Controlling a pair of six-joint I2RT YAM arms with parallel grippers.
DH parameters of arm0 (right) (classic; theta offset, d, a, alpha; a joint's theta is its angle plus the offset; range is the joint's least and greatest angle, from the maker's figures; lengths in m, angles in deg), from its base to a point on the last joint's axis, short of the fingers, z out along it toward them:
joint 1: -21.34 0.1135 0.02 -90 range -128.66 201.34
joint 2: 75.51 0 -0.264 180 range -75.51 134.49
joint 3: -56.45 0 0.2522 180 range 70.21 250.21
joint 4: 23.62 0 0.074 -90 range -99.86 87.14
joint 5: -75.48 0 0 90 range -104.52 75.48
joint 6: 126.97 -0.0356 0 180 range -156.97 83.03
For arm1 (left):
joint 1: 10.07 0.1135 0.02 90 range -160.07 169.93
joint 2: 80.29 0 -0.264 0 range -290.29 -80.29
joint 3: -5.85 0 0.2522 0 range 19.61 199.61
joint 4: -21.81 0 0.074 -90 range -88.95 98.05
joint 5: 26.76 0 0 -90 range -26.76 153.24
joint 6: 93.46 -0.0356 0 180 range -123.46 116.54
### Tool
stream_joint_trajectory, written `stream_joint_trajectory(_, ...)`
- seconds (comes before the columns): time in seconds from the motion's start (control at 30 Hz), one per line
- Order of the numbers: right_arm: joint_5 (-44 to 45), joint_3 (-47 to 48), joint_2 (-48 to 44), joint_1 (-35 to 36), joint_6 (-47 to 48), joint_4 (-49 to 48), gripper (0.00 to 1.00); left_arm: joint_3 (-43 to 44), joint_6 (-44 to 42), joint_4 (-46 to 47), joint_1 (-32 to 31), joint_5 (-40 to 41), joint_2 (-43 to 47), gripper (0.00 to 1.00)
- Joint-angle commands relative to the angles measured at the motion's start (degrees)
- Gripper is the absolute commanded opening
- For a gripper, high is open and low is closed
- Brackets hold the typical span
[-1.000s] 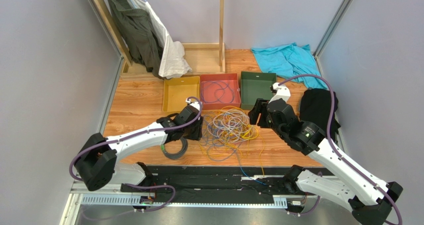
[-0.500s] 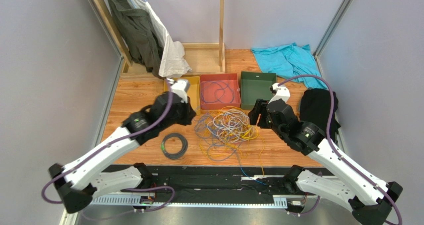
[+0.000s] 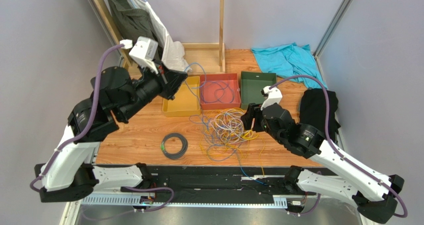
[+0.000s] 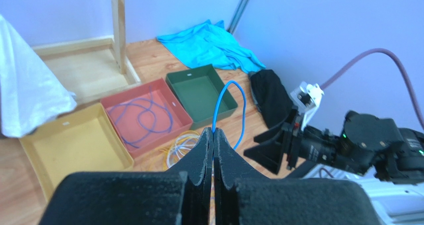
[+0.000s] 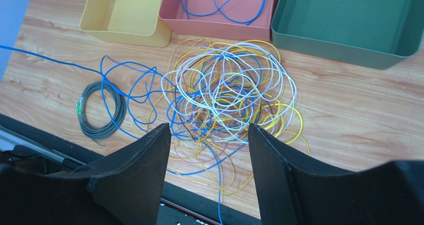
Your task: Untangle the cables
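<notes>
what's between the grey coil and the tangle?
Loops of the blue cable: one strand crosses the grey coil, the rest run into the tangle. This is clearest in the right wrist view.

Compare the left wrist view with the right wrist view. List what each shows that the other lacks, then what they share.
Only the left wrist view: the left gripper shut on a blue cable that loops above the fingers, the teal cloth, the black cloth and the right arm.
Only the right wrist view: the grey coil lying apart on the table.
Both: the right gripper, open above the tangle, the yellow tray, the red tray with a loose blue cable inside, and the green tray.
</notes>
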Motion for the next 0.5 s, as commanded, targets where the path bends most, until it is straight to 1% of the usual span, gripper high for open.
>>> stream_joint_trajectory(0.0, 2.90, 2.12, -0.37, 2.51, 1.23, -3.10, 0.63, 14.72, -7.08, -2.79, -0.84, 1.39, -8.04, 0.00)
stream_joint_trajectory(0.07, 3.26, 1.77, -1.07, 3.47, 1.67, -3.62, 0.63, 21.87, -9.90, -4.89, -0.93, 1.56, -11.39, 0.00)
stream_joint_trajectory(0.1, 3.26, 1.77, -1.16, 3.82, 2.37, -3.97, 0.63, 29.65, -10.77, -5.86, -1.01, 1.65, -14.97, 0.00)
stream_joint_trajectory(0.17, 3.35, 1.94, -1.25, 4.61, 2.90, -4.41, 0.63, 39.07, -13.06, -6.84, -1.10, 2.00, -18.16, 0.00)
stream_joint_trajectory(0.27, 3.52, 1.86, -1.16, 5.49, 3.25, -5.03, 0.63, 40.88, -14.39, -2.28, -1.37, 2.09, -18.61, 0.00)
stream_joint_trajectory(0.33, 2.73, 1.51, -1.33, 5.93, 3.77, -6.51, 0.63, 42.64, -14.83, -1.92, -1.45, 2.00, -19.84, 0.00)
stream_joint_trajectory(0.47, 1.15, 1.24, -1.25, 8.48, 6.32, -12.22, 0.64, 42.12, -13.86, -0.95, -1.54, 0.16, -20.46, 0.00)
